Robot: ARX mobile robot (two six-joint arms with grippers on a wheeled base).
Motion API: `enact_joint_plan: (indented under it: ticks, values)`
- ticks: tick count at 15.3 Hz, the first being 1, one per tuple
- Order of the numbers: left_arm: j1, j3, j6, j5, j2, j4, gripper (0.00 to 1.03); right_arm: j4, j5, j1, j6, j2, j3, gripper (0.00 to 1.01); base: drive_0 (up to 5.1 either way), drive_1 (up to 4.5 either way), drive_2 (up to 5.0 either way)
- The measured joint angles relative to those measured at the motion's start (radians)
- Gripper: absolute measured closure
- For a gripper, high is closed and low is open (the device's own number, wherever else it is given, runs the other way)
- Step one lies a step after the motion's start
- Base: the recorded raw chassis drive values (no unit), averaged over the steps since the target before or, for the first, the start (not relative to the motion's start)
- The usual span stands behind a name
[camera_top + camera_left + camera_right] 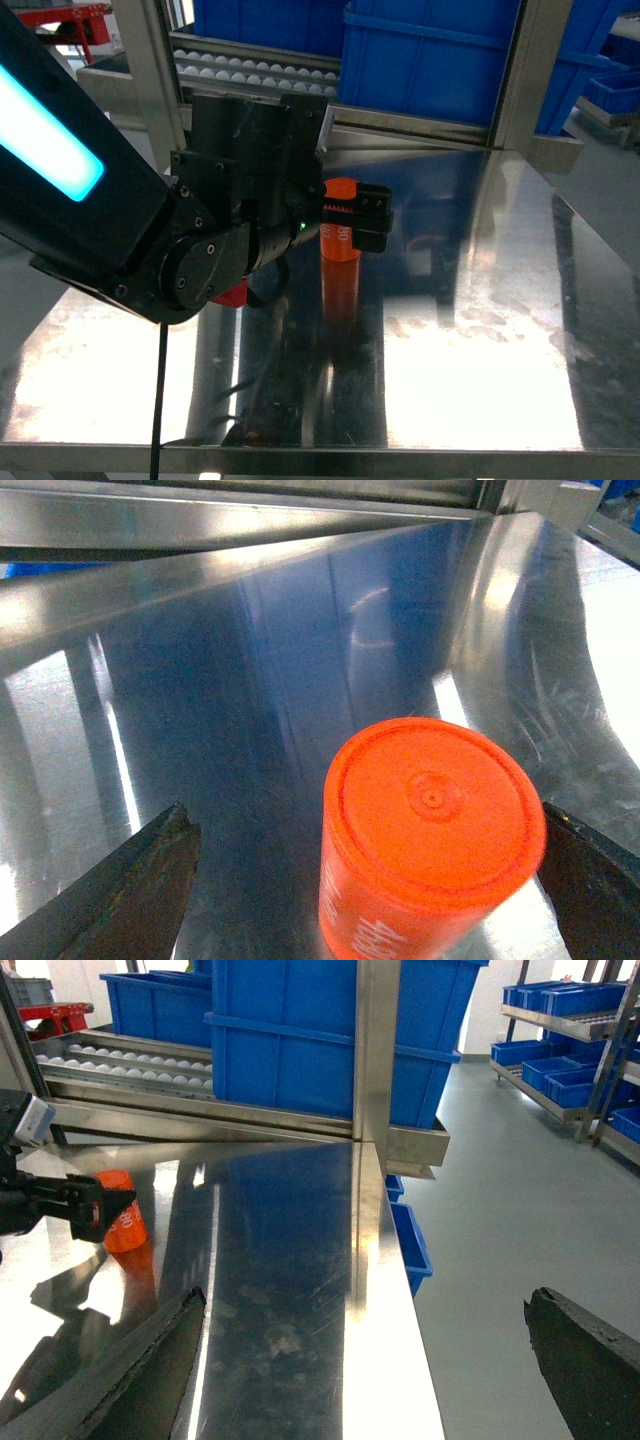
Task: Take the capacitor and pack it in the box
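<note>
The step in hand looks like the pick. The orange capacitor [341, 238] stands upright on the steel counter [480, 330], and the left claw [358, 217] is around its top, fingers spread, not yet pinching. Next it must close squarely and lift.

The left wrist view shows clear space at one finger [130, 885]. The right wrist view shows the right claw [370, 1355] spread wide, well apart. The right wrist and head views show blue boxes behind the counter.
</note>
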Motion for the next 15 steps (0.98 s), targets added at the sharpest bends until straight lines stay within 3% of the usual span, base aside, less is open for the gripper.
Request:
enact_joint_plan:
  ticks: [5,10,12,15]
  values:
    - [0.005,0.128,-0.008,-0.003,0.114,-0.075,0.05,0.0,0.0,0.0,0.0,0.0,0.0,0.03,0.0,0.0,0.0]
    - [0.004,0.14,-0.026,0.008,0.116,-0.113,0.51,0.0,0.0,0.0,0.0,0.0,0.0,0.03,0.0,0.0,0.0]
    - [0.007,0.103,-0.032,-0.011,0.078,-0.116,0.58,0.0,0.0,0.0,0.0,0.0,0.0,0.03,0.0,0.0,0.0]
    - [0.026,-0.059,-0.034,-0.035,-0.104,-0.058,0.58,0.0,0.0,0.0,0.0,0.0,0.0,0.03,0.0,0.0,0.0]
